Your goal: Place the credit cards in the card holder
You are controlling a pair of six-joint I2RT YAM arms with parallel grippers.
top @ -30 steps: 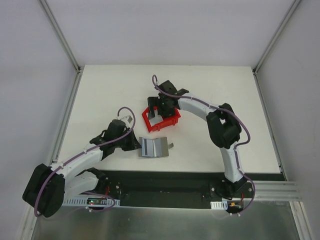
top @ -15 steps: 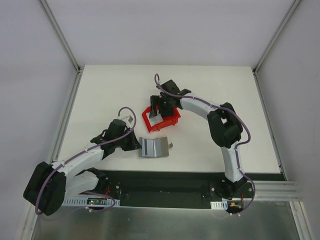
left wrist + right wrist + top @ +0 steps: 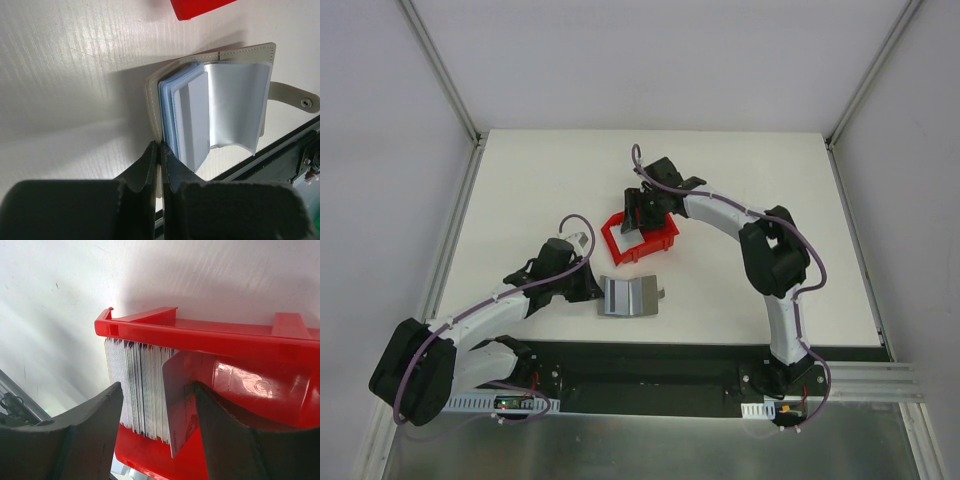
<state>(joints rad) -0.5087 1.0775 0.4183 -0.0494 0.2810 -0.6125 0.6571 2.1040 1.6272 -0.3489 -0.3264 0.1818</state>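
Top view: card holder (image 3: pixel 625 296) is laid open on the table (image 3: pixel 540 190), just beside the red bin (image 3: pixel 665 240); the right gripper (image 3: pixel 638 215) is poised in the bin.
Left wrist: the card holder's cover edge is pinched in the clenched left gripper (image 3: pixel 160 150).
Right wrist: credit cards (image 3: pixel 137 390) are stood on edge in the bin, with one tilted card between the parted jaws. The jaws are not clamped on it.

Overhead; close wrist views: card holder (image 3: pixel 235 100), bin (image 3: pixel 200 332)
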